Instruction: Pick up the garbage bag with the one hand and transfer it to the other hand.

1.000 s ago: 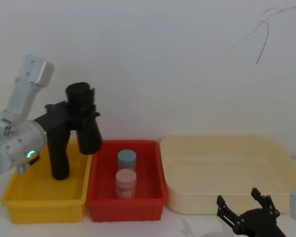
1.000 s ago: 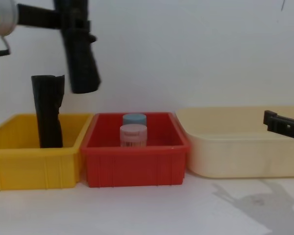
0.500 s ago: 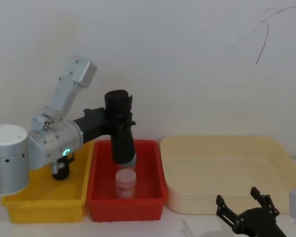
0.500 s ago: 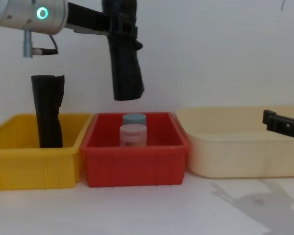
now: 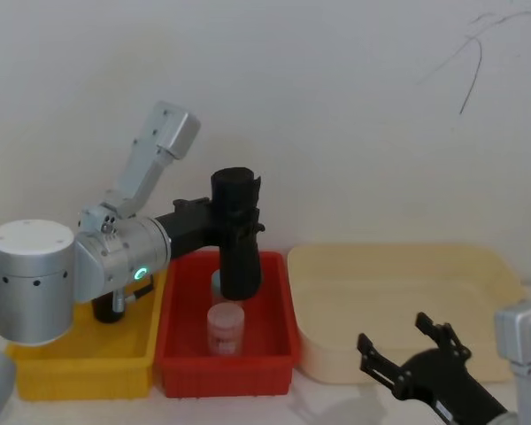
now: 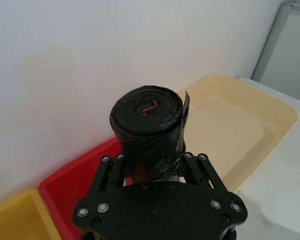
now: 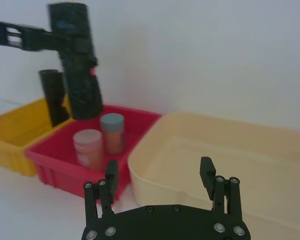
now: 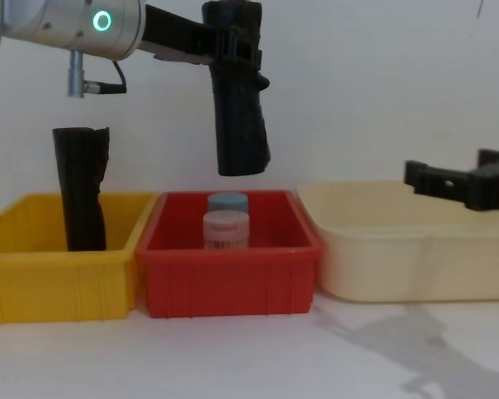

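Garbage bag (image 5: pixel 239 243) lifted, hand-off pending.
Left claw (image 8: pixel 233 51) grips it above the red bin (image 5: pixel 188 367); right claw (image 5: pixel 394 336) hangs spread apart, low.

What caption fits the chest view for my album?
Left hand holds the garbage bag above the red bin; right hand open near the cream tub.

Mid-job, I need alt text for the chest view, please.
The left tool, shut on a thick black cylindrical roll of garbage bags, holds it nearly upright in the air above a red plastic bin. The open right tool hovers before a cream plastic tub.
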